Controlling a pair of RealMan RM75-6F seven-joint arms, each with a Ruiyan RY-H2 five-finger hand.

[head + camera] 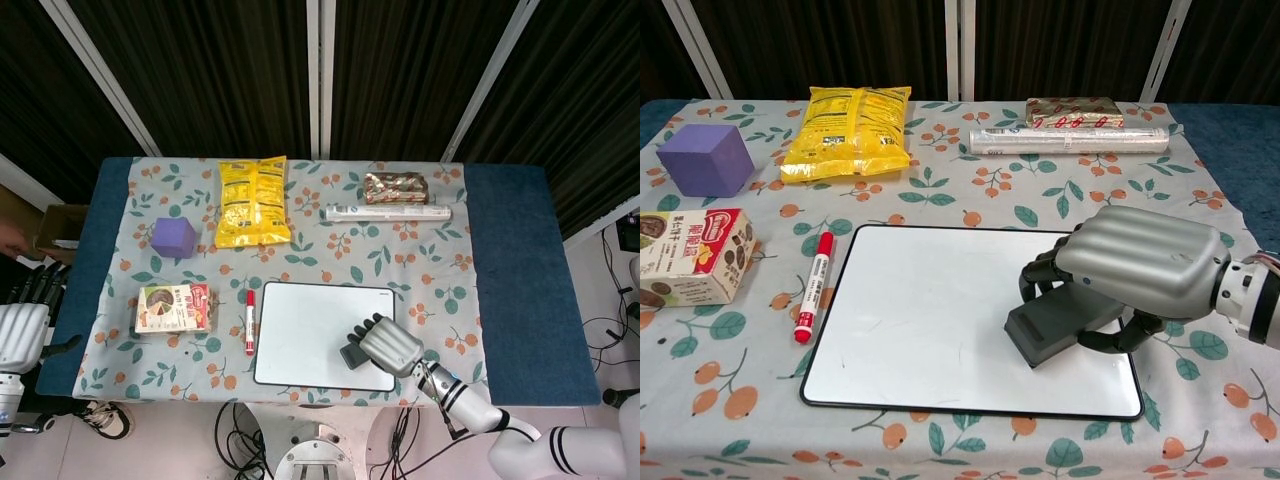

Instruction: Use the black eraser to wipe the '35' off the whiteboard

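Down at the near right corner of the whiteboard (940, 310) sits the right hand (1135, 268), fingers curled over the black eraser (1055, 325) and pressing it flat on the board; the eraser's long axis runs slantwise toward the board's far right corner. The board surface looks white, with only faint specks left of centre, and no '35' is readable in either view, so I'd judge the wipe is essentially done. Any next pass lies to the left of the hand, and the right arm is clearly nearer. The left hand (25, 318) waits off the bench's left edge, fingers spread, holding nothing. No containers in play; a red marker (811, 287) lies just beside the board's left edge.
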